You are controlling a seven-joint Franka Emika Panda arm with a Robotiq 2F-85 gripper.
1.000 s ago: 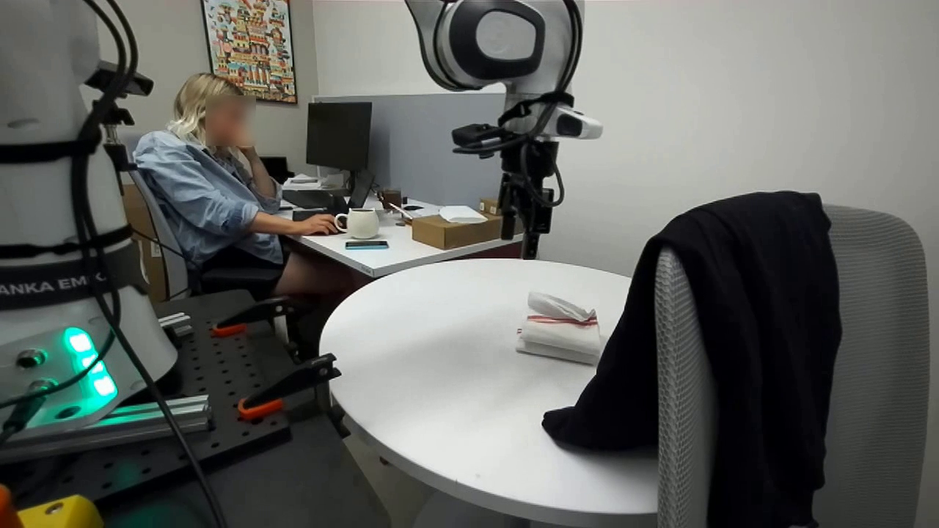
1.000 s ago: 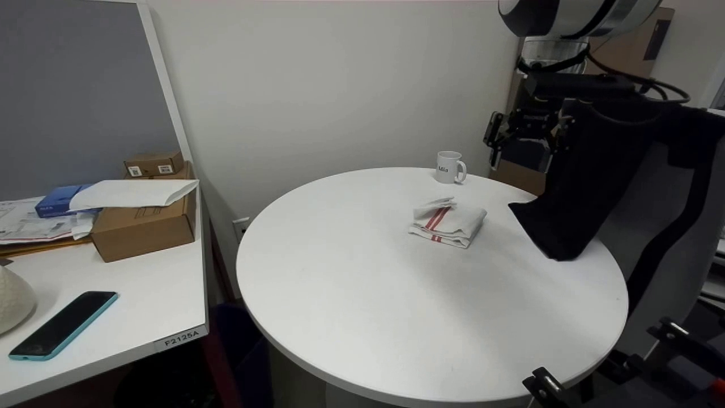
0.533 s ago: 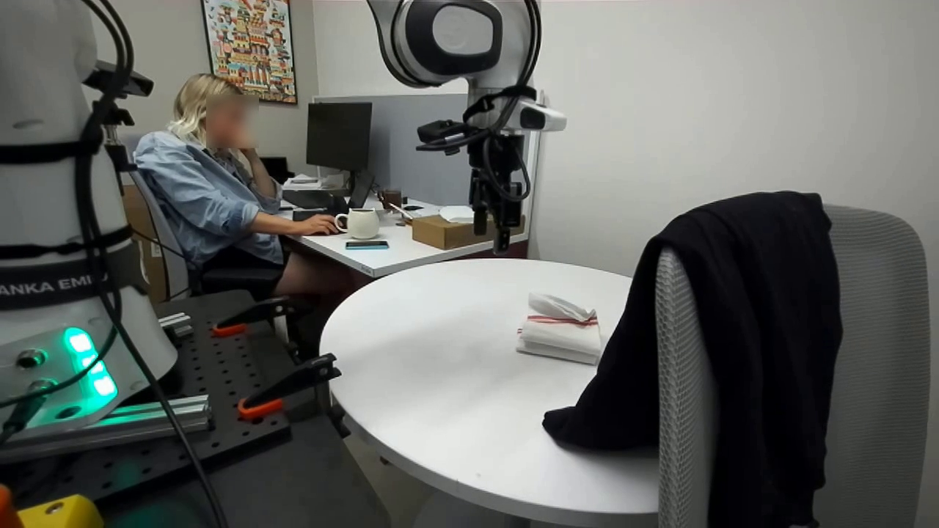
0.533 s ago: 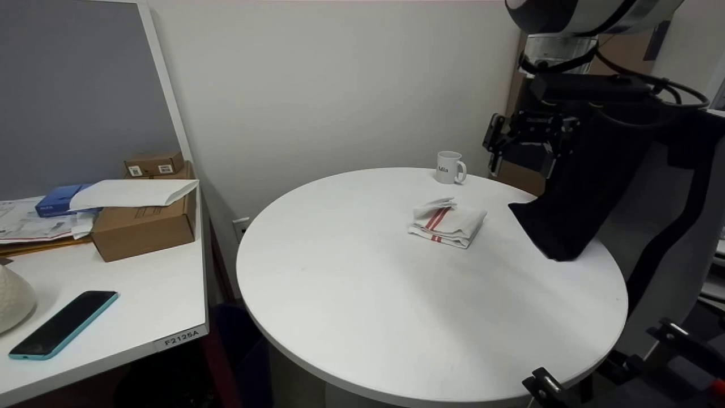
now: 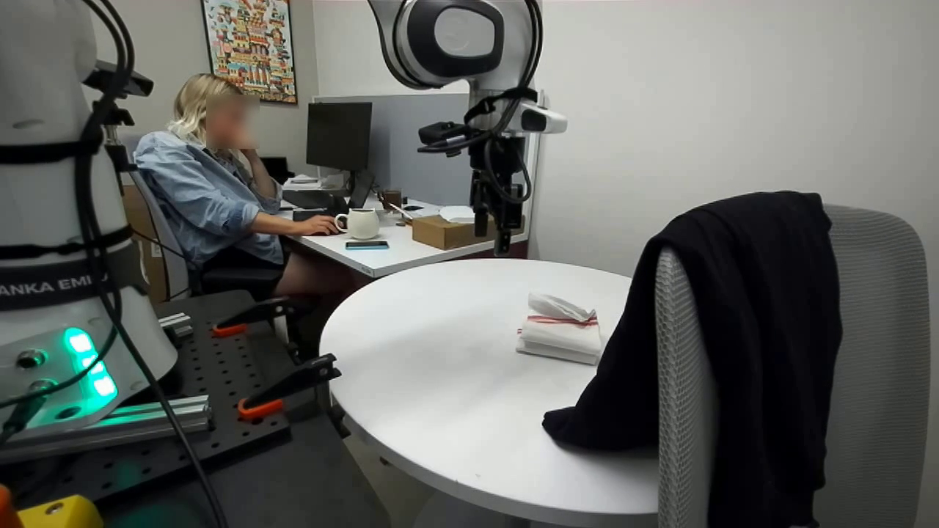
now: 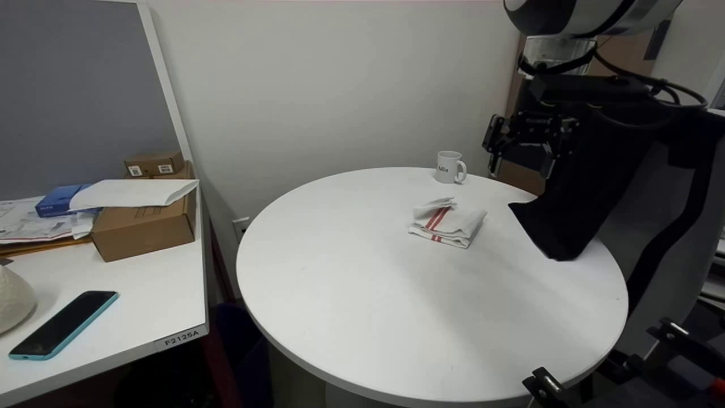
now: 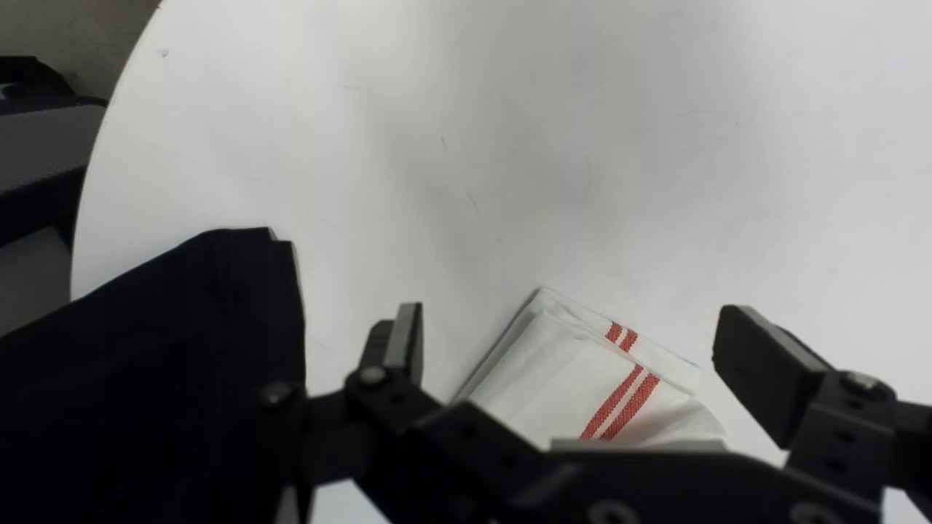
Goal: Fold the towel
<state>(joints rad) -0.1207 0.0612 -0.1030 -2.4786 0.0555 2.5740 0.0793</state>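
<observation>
The towel is white with red stripes. It lies in a small folded stack on the round white table and shows in both exterior views [image 5: 559,339] [image 6: 453,222]. Its top layer has a loose, raised flap at one side. My gripper [image 5: 492,236] hangs well above the table, apart from the towel; it also shows in an exterior view [image 6: 521,165]. In the wrist view the jaws [image 7: 571,320] are wide apart with nothing between them. There the towel [image 7: 553,386] lies below, seen between the fingers, with its lower part hidden by the gripper body.
The round table [image 5: 433,367] also bears a white mug [image 6: 446,168] near its far edge. A black garment [image 5: 755,308] hangs over a grey chair, and its end lies on the table near the towel; it also shows in the wrist view [image 7: 182,349]. A desk [image 6: 158,294] with boxes stands beside.
Over the first half second the arm and open gripper moved sideways, leftward in an exterior view. Since then they have been almost still. The towel has not moved.
</observation>
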